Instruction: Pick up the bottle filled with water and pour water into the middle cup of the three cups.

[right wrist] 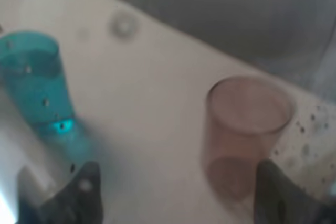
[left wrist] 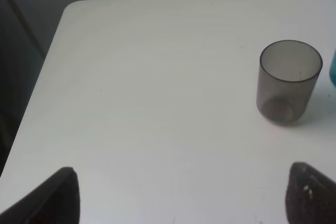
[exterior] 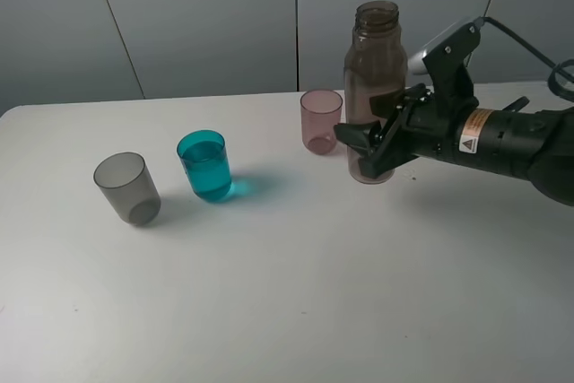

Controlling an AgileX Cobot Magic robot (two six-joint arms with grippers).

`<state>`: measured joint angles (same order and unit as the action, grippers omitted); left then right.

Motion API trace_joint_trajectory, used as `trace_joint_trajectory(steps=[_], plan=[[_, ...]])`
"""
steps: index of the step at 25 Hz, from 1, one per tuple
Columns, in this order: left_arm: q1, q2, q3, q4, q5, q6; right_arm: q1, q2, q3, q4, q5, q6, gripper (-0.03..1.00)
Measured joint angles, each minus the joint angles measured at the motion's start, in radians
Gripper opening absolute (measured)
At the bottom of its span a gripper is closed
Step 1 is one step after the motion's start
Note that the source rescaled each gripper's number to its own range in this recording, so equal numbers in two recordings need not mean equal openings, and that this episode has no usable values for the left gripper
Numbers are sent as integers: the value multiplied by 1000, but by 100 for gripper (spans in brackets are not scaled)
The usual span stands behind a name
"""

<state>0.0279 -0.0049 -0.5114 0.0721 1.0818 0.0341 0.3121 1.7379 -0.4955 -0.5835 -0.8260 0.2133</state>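
Observation:
The tall smoky brown bottle (exterior: pixel 375 87) is upright, capless, at the right of the exterior high view, its base above the tabletop. My right gripper (exterior: pixel 368 145) is shut on the bottle's lower half, coming in from the right. Three cups stand in a row: a grey one (exterior: pixel 127 187), the teal middle cup (exterior: pixel 205 166) with water in it, and a pinkish one (exterior: pixel 320 120) just left of the bottle. The right wrist view, hazy with droplets, shows the teal cup (right wrist: pixel 34 82) and the pinkish cup (right wrist: pixel 244 129). My left gripper (left wrist: pixel 181 198) is open above the table, near the grey cup (left wrist: pixel 289 81).
The white table (exterior: pixel 287 311) reaches to a grey panelled wall behind. Its rounded far-left corner (left wrist: pixel 73 9) shows in the left wrist view. A black cable (exterior: pixel 538 47) runs from the right arm. The left arm is outside the exterior high view.

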Motion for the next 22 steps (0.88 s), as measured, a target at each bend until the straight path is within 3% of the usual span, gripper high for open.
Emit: trace_joint_trajectory(steps=[4, 8, 22], plan=[[0, 0, 0, 0, 0, 0, 0, 99, 0, -4, -138, -4, 3], [0, 0, 0, 0, 0, 0, 0, 189, 0, -6, -238, -91, 3], [0, 0, 0, 0, 0, 0, 0, 373, -94, -83, -320, -172, 3]])
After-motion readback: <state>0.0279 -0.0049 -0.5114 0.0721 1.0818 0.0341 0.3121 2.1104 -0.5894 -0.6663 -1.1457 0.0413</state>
